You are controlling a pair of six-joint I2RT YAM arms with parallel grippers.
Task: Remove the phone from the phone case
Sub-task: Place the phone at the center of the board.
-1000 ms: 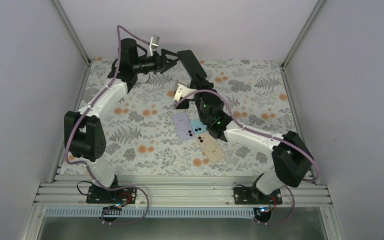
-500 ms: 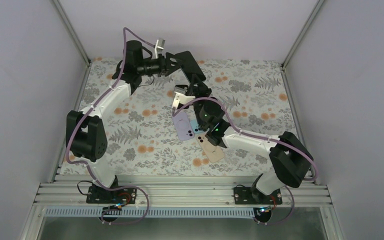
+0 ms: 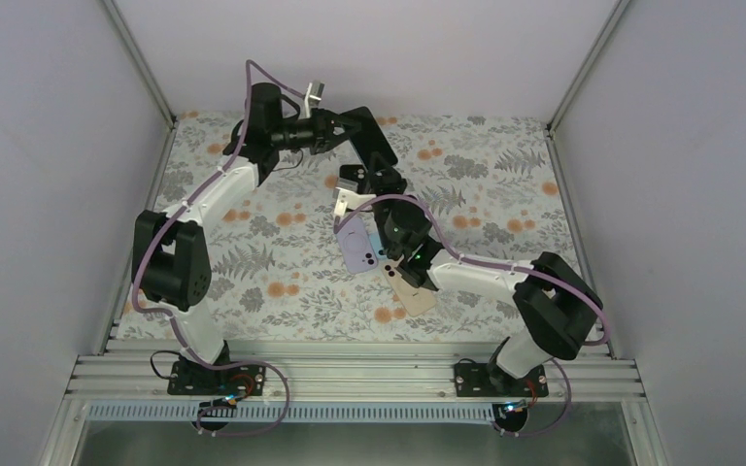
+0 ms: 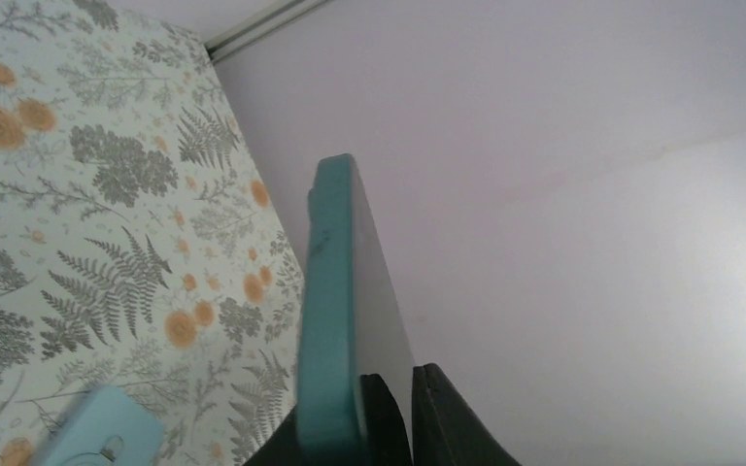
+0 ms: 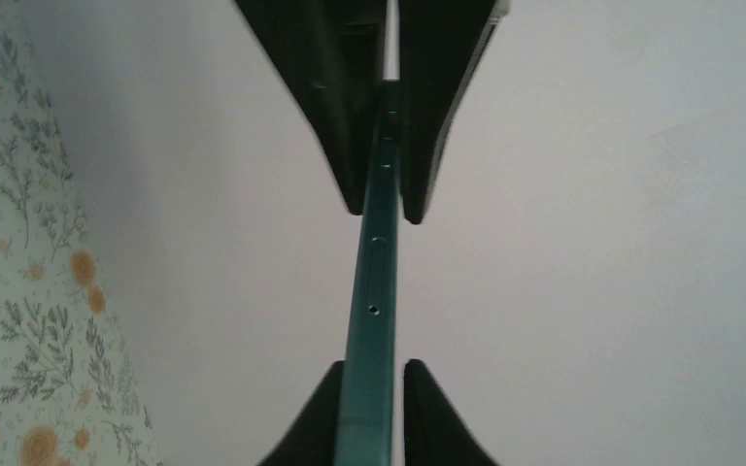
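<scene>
A dark teal phone case (image 3: 369, 136) with the phone in it is held up in the air above the back of the mat. My left gripper (image 3: 342, 124) is shut on its upper end. In the left wrist view the case's teal edge (image 4: 330, 291) and the phone's glossy screen (image 4: 381, 291) rise from my left gripper (image 4: 403, 374). My right gripper (image 3: 381, 175) straddles the lower end. In the right wrist view the case (image 5: 374, 282) runs up between the jaws of my right gripper (image 5: 374, 365); a thin gap shows at the right finger. The left gripper's fingers (image 5: 437, 116) clamp the far end.
A lilac phone (image 3: 355, 250) and a beige phone (image 3: 410, 294) lie on the floral mat (image 3: 253, 262) under the right arm. A light blue one (image 4: 92, 432) lies between them, mostly hidden from above. Pale walls close in the back and both sides.
My left gripper has moved right onto the case's upper end and closed on it. The right arm has shifted a little left, and its jaws have loosened slightly.
</scene>
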